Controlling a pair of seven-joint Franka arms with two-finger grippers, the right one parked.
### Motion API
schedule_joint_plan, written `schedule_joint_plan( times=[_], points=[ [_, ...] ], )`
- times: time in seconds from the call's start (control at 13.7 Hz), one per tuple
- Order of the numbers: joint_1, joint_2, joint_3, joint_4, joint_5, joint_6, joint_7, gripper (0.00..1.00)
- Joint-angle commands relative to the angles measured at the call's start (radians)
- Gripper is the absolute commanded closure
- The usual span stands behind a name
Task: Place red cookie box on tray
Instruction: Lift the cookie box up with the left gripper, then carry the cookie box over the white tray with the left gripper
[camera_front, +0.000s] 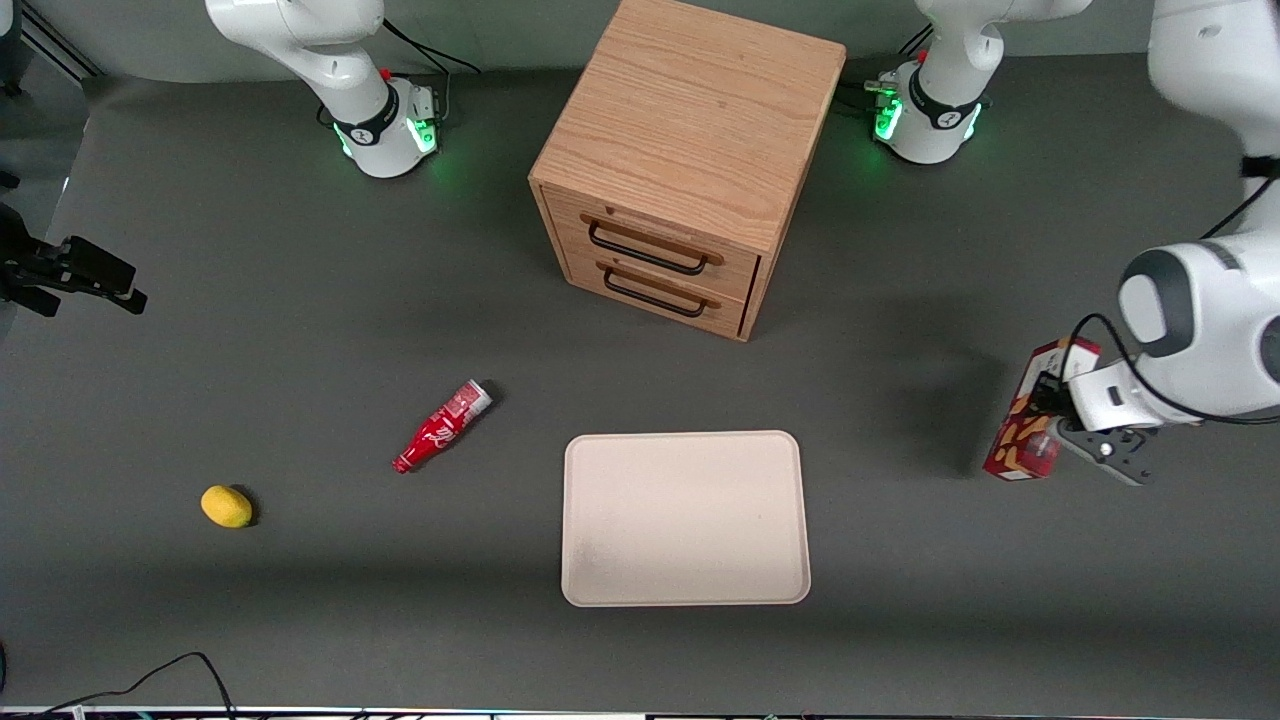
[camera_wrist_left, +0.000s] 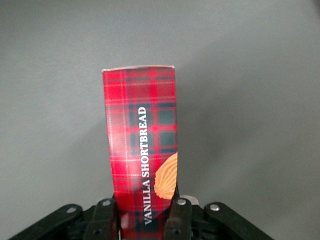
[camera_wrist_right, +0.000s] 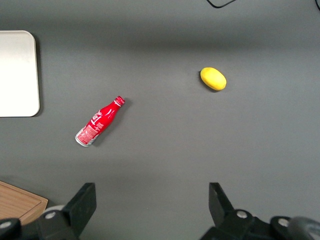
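I have the gripper (camera_wrist_left: 141, 220) clamped on the red cookie box (camera_wrist_left: 142, 150), seemingly lifted; next, carry to tray (camera_front: 685, 518).

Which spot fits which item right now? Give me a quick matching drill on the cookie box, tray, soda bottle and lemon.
Things:
1. red cookie box
2. tray
3. soda bottle
4. lemon

Places or states:
A. lying on its side on the table
B. held in the left claw, toward the working arm's end
C. nearest the parked arm's end
D. in front of the drawer cabinet, nothing on it

Pairs: 1-B, 2-D, 3-A, 4-C
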Motion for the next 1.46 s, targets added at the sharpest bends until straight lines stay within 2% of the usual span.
schedule_joint_plan(
  times=[0.0, 0.37, 0.51, 0.66, 0.88, 1.17, 1.39],
  points=[
    [-0.013, -0.05, 0.009, 0.152, 0.06, -0.247, -0.06, 1.0],
    [-0.047, -0.056, 0.0, 0.416, 0.06, -0.551, -0.123, 0.99],
    [-0.083, -0.057, -0.031, 0.432, 0.052, -0.572, -0.227, 0.97],
    [-0.097, -0.028, -0.106, 0.465, 0.049, -0.557, -0.354, 0.97],
    [-0.151, 0.119, -0.23, 0.634, 0.067, -0.534, -0.69, 0.97],
    [-0.309, 0.341, -0.234, 0.832, 0.109, -0.404, -0.957, 0.94],
    [-0.373, 0.476, -0.224, 0.867, 0.119, -0.2, -1.041, 0.89]
  ],
)
